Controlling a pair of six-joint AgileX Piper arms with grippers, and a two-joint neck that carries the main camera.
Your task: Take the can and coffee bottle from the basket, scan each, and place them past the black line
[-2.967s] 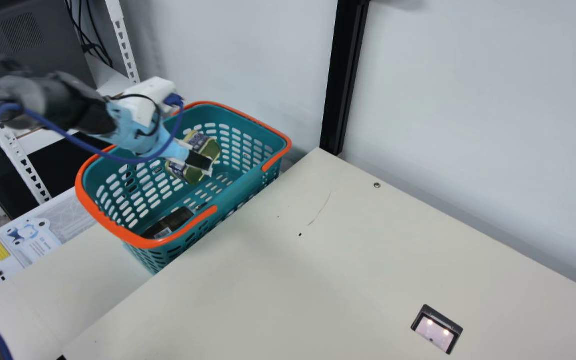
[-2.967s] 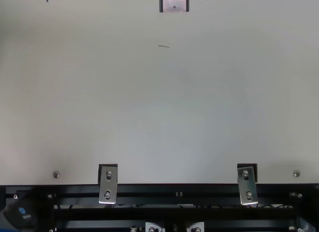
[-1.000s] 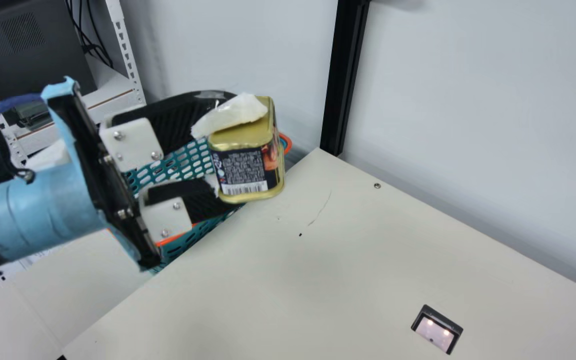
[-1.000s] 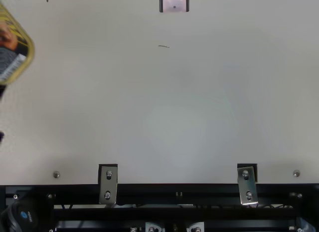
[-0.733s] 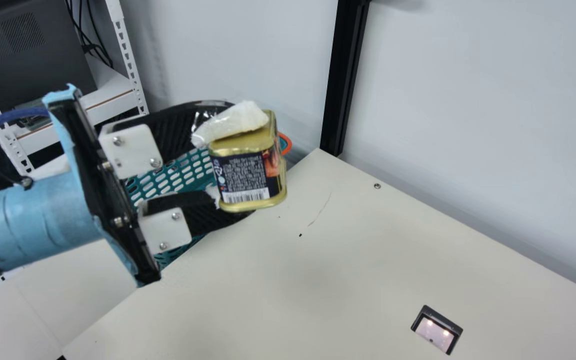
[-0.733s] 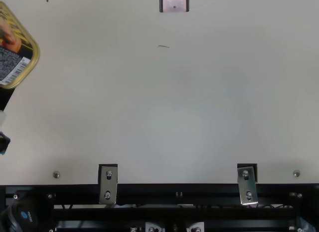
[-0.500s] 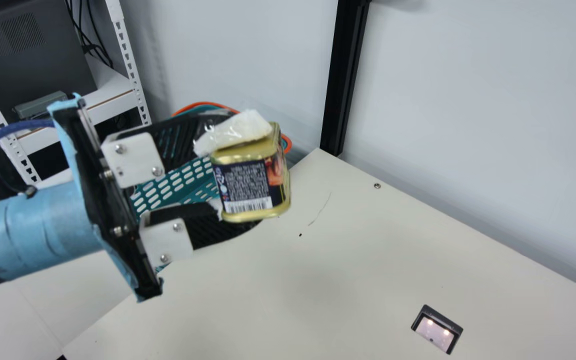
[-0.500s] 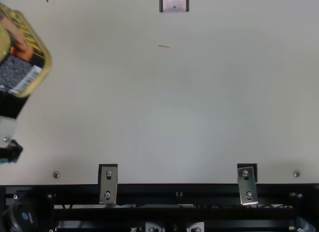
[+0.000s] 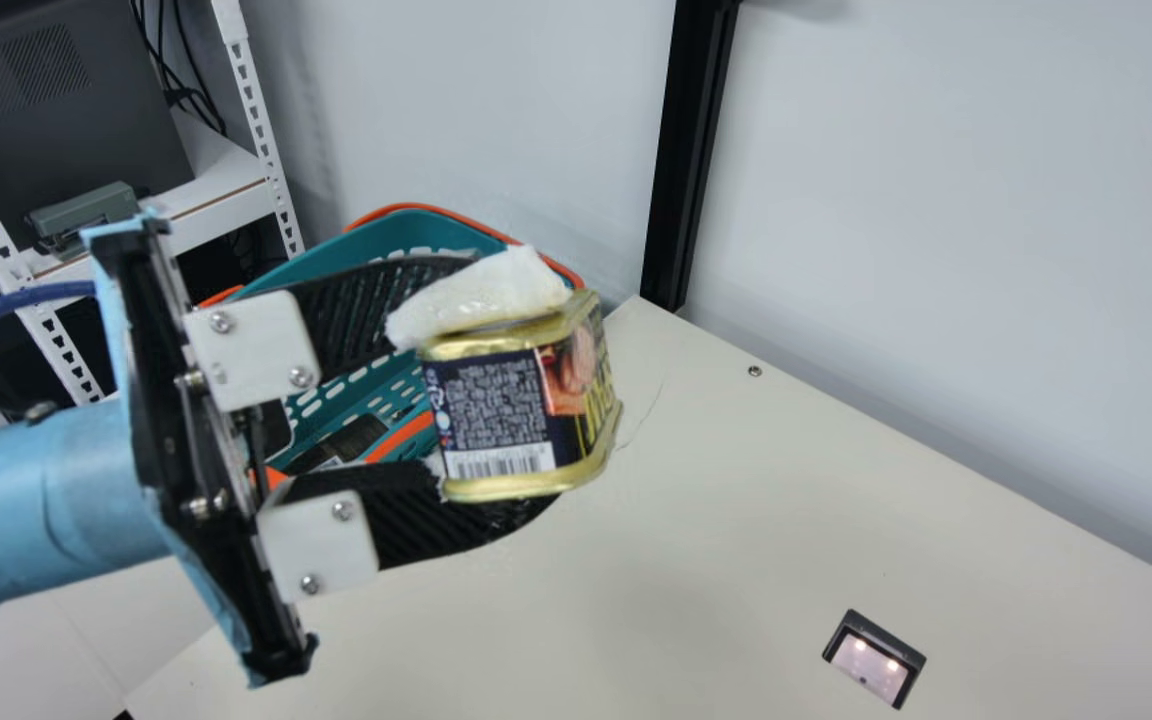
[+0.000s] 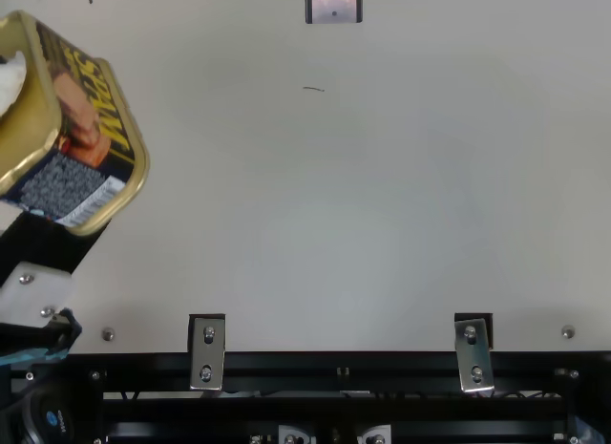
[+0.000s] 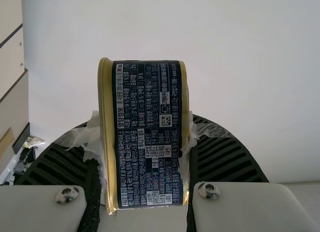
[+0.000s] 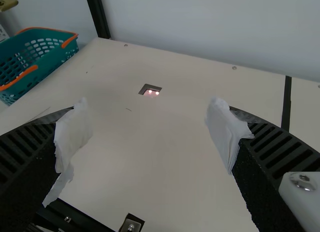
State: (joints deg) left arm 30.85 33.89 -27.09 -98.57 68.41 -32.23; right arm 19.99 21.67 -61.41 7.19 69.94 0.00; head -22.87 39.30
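Can [image 9: 496, 415] pinched between its fingers, the left gripper [image 9: 528, 388] extends over the cream table [image 9: 736, 520], partly blocking sight of the basket [image 9: 376, 240] holding the dark coffee bottle [image 9: 361, 436]. The right gripper [image 12: 150, 133], spread wide and unladen, faces the table scanner [image 12: 150, 91] and black line [image 12: 286, 105].

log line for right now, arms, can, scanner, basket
left gripper: shut on can, held aloft | right gripper: open | scanner: lit, can not over it | basket: dark item inside
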